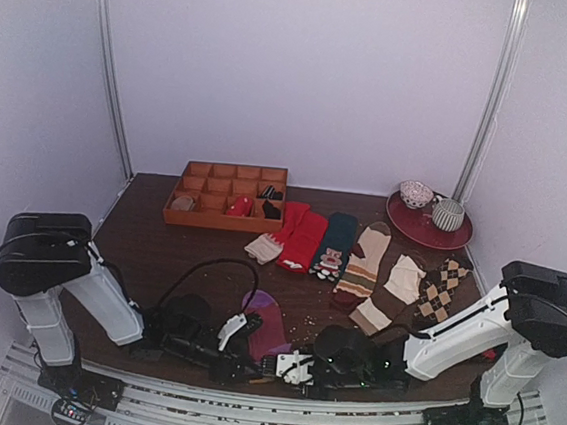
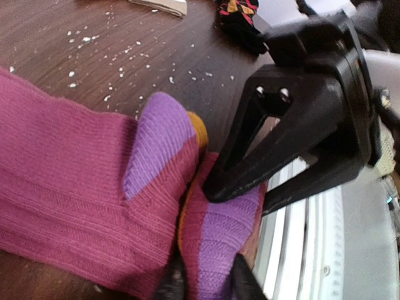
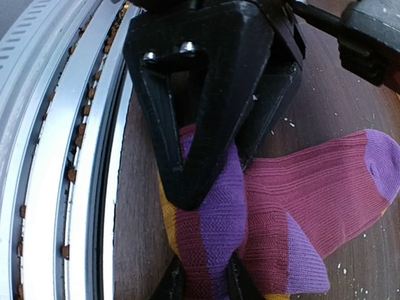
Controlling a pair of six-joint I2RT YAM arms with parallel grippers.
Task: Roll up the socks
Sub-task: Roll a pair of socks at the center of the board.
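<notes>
A maroon sock pair with purple toes and heels and a mustard trim (image 1: 266,323) lies near the table's front edge. In the left wrist view its body (image 2: 69,187) spreads to the left. My left gripper (image 2: 206,282) is opening at the sock's purple and maroon end (image 2: 222,244). My right gripper (image 3: 206,282) is closing on the same end (image 3: 219,225) from the opposite side. Each gripper shows in the other's wrist view, with its tips on the cloth, and they meet low in the top view, left (image 1: 240,369) beside right (image 1: 294,366).
Several flat socks lie mid-table: red (image 1: 301,236), teal (image 1: 334,245), striped beige (image 1: 363,265), brown-cream (image 1: 391,293), argyle (image 1: 441,286). An orange compartment tray (image 1: 227,195) stands at the back. A red plate (image 1: 427,231) holds a bowl and cup. The metal rail (image 3: 75,187) runs beside the grippers.
</notes>
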